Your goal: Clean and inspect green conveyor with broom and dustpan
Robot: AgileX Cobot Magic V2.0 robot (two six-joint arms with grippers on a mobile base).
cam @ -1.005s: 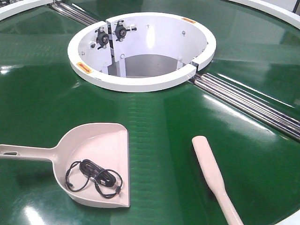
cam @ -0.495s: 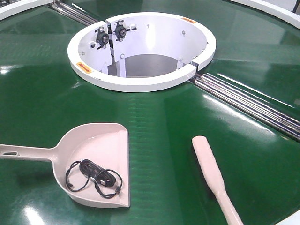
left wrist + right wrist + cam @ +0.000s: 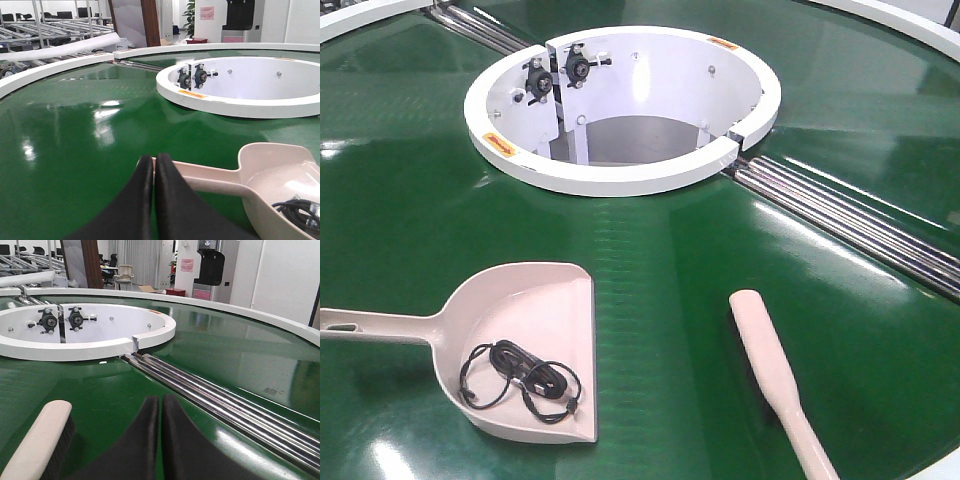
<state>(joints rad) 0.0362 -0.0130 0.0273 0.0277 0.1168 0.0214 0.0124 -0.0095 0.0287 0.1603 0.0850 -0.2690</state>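
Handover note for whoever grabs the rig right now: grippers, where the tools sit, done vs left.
Left gripper: shut, empty, just short of the dustpan handle.
Right gripper: shut, empty, with the broom to its left.
Both tools lie flat on the green conveyor, dustpan left, broom right, apart.
A coiled black cable sits in the dustpan.
Done: cable is in the pan.
Left: neither tool is held; no loose debris shows on the belt in view; pan not emptied.

Open belt: bare green conveyor (image 3: 660,260) between dustpan (image 3: 525,345) and broom (image 3: 775,380), well apart.
Far obstacle: raised white ring (image 3: 620,105) around the central opening.
Right obstacle: silver rollers (image 3: 850,225) running diagonally.
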